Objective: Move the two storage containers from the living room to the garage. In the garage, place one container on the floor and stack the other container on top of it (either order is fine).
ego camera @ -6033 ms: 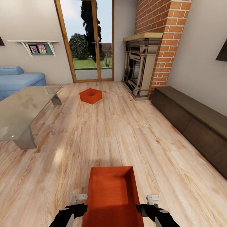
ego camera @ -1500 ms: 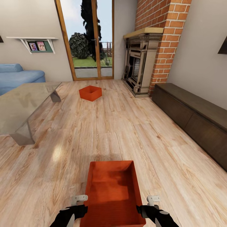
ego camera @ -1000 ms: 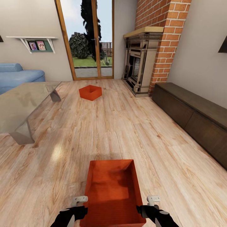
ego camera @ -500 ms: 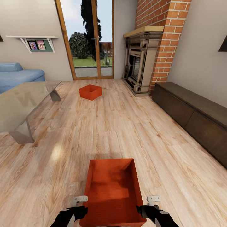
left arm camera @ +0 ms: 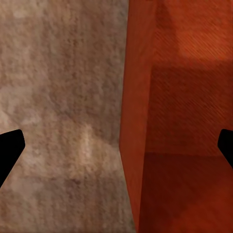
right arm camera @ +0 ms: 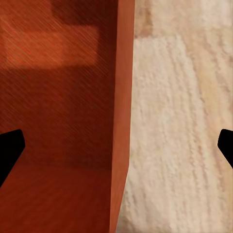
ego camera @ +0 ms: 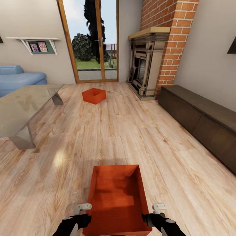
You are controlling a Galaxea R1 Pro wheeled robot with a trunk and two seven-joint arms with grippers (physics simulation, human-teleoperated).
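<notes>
Near container (ego camera: 116,200) walls between both grippers' spread fingers (left arm camera: 9,150).

**Furniture ahead of the claws**

A glass-topped coffee table (ego camera: 23,108) stands ahead and to the left of the left claw (ego camera: 83,213), with a blue sofa (ego camera: 19,80) beyond it. A white wall shelf (ego camera: 34,42) holding framed photos hangs above the sofa. Far ahead, between the two claws' lines, wood-framed glass doors (ego camera: 91,42) show a garden. Ahead and to the right of the right claw (ego camera: 155,213) stand a brick fireplace (ego camera: 147,65) and a long dark wooden cabinet (ego camera: 203,121).
</notes>
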